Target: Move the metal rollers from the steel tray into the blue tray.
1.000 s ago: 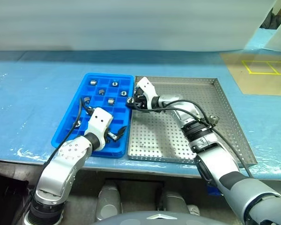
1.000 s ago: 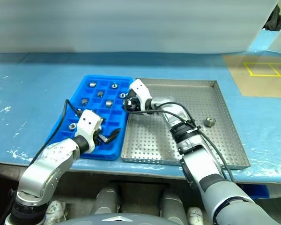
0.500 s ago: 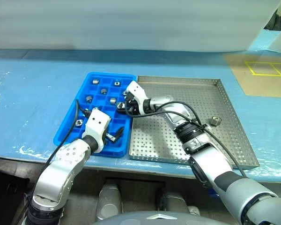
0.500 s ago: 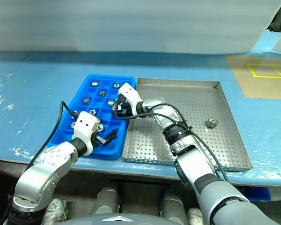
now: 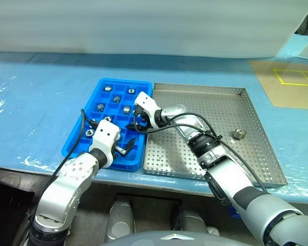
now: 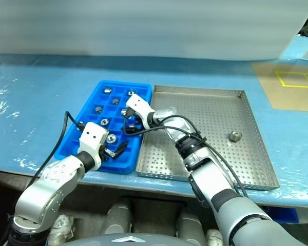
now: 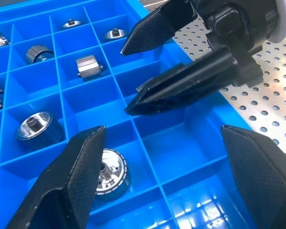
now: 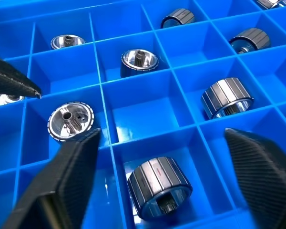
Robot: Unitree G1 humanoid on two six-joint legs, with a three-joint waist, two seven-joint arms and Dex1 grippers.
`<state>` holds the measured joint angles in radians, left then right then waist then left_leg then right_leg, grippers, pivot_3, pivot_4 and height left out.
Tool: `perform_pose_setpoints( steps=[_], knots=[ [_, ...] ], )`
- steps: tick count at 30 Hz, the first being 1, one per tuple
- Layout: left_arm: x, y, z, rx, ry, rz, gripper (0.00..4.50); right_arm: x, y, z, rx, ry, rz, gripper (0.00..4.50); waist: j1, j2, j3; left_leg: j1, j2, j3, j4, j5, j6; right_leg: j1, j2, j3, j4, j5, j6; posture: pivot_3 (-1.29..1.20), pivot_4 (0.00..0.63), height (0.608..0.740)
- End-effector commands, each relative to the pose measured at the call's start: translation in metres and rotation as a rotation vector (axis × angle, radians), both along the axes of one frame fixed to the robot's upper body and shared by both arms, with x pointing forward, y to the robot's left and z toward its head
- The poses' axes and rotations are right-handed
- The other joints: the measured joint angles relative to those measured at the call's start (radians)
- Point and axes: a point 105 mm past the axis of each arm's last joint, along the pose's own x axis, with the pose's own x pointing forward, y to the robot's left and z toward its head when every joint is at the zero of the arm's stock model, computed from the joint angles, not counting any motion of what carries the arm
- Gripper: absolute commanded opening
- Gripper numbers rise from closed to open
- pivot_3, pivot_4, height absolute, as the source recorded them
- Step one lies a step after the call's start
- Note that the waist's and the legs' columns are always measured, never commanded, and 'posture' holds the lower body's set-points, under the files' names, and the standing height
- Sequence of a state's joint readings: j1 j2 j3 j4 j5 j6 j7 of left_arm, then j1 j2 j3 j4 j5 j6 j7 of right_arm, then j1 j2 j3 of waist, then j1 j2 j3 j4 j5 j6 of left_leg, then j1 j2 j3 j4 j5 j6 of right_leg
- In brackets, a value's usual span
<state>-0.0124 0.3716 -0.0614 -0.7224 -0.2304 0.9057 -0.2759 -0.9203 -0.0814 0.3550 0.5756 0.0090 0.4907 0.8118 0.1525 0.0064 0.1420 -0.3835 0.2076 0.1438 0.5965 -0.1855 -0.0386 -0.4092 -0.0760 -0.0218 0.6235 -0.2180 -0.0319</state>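
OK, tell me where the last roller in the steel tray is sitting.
In the head views, one metal roller lies alone on the steel tray, near its right rim and about halfway along it, well apart from both hands.

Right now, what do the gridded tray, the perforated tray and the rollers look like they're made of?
Blue tray: likely moulded plastic, glossy, with thin grid walls. Steel tray: matte silver sheet metal, punched with holes. Metal rollers: polished metal, mirror-bright with ribbed sides.
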Motion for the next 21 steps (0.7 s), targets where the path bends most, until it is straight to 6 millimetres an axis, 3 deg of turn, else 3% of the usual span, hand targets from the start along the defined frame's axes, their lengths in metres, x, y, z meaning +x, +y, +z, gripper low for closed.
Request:
perform_pose_setpoints(
  steps=[1, 3, 11, 21],
  knots=[
    [0.006, -0.003, 0.019, -0.02, -0.073, -0.023, 4.07, 0.005, -0.008, 0.024, 0.119, -0.012, -0.022, 4.39, 0.001, 0.0, 0.0, 0.0, 0.0, 0.0, 0.0, 0.0, 0.0, 0.0, 0.0, 0.0, 0.0, 0.0, 0.0, 0.25, 0.15, 0.74],
    [0.01, -0.006, 0.02, -0.022, -0.075, -0.048, 4.07, 0.01, -0.02, 0.029, 0.143, -0.028, -0.059, 4.39, 0.0, 0.0, 0.0, 0.0, 0.0, 0.0, 0.0, 0.0, 0.0, 0.0, 0.0, 0.0, 0.0, 0.0, 0.0, 0.22, 0.15, 0.74],
    [0.031, -0.03, 0.027, -0.038, -0.087, -0.197, 4.07, 0.036, -0.108, 0.034, 0.185, -0.047, -0.386, 4.39, -0.021, 0.0, 0.0, 0.0, 0.0, 0.001, 0.0, 0.003, -0.006, 0.0, 0.001, 0.001, 0.0, 0.0, 0.0, 0.07, 0.15, 0.74],
    [0.05, -0.061, 0.03, -0.035, -0.111, -0.375, 4.07, 0.037, -0.207, 0.025, 0.115, -0.07, -0.756, 4.39, -0.083, 0.0, 0.0, 0.001, 0.0, 0.002, 0.0, 0.004, -0.006, 0.0, 0.001, 0.002, 0.001, 0.0, 0.0, -0.11, 0.15, 0.74]
  ],
)
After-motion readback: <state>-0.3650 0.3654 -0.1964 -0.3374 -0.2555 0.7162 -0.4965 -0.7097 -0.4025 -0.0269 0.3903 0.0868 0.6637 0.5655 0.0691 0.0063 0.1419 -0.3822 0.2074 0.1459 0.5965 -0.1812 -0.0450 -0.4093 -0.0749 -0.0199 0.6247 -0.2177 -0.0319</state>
